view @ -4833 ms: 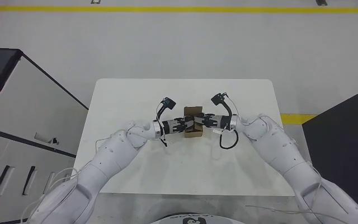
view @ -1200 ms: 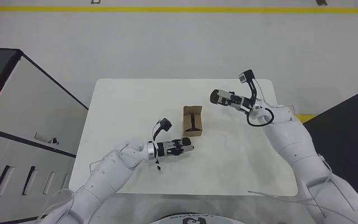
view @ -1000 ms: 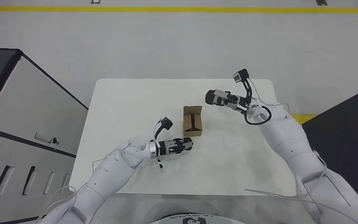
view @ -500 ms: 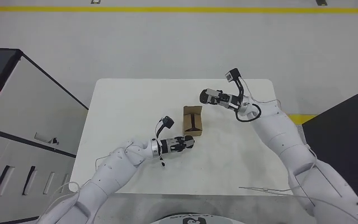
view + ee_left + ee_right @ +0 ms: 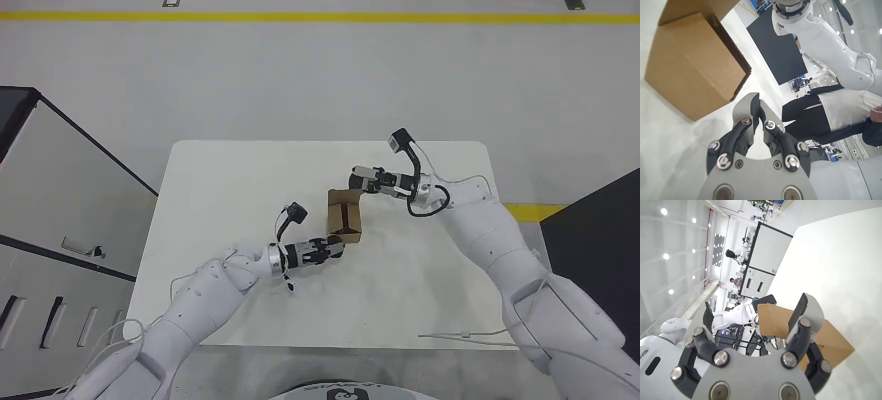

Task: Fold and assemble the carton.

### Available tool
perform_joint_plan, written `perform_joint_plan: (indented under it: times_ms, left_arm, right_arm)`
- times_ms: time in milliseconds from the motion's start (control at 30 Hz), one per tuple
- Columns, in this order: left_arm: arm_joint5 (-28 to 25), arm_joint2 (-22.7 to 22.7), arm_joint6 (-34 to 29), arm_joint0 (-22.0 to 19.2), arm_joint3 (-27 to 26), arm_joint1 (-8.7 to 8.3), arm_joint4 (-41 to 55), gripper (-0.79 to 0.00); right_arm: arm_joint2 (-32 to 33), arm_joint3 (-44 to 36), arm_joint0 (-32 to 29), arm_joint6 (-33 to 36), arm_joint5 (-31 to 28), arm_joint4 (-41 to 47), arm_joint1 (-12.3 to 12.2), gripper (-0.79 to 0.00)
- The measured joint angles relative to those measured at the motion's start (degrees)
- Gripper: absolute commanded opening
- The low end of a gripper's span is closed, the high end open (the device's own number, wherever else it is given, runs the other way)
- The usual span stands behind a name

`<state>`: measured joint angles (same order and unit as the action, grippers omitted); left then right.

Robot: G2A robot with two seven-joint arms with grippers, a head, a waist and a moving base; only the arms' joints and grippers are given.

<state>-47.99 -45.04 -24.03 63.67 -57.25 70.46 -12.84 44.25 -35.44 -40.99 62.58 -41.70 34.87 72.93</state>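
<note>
A brown carton (image 5: 345,218) is standing near the middle of the white tabletop (image 5: 220,180). Its top is lying open so that the dark inside is showing from above, with one flap (image 5: 346,194) rising at its 12 o'clock end. The right tool (image 5: 357,180) is hovering just beyond that end, at about 1 o'clock from the carton, its arm stretching away toward 4 o'clock. In its own wrist view the right tool (image 5: 755,311) is standing released, the two ribbed fingers (image 5: 797,311) spread wide, and the raised flap (image 5: 770,321) is showing in the gap between them; whether either finger is touching the cardboard I cannot tell. The rest of the carton (image 5: 831,340) is lying past the fingers on the tabletop. The left tool (image 5: 337,249) is sitting at 6 o'clock from the carton, just beside its near end, with its arm running off toward 8 o'clock. In the left wrist view this tool (image 5: 757,108) is clenched, the dark pads pressing together at the tips with nothing between them. It is pointing at a lower corner of the carton (image 5: 687,72), near it but apart, with a strip of bare tabletop showing between the fingertips and the cardboard.
</note>
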Motion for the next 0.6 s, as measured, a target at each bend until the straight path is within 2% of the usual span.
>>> perform_joint_plan:
  times_ms: [600]
  left_arm:
    - [2.37,-3.59,4.17,-0.27,1.47,-0.35,-1.27,-0.785]
  right_arm:
    - [1.36,-3.03,-2.25,4.81,4.81,0.97,-1.6,0.0]
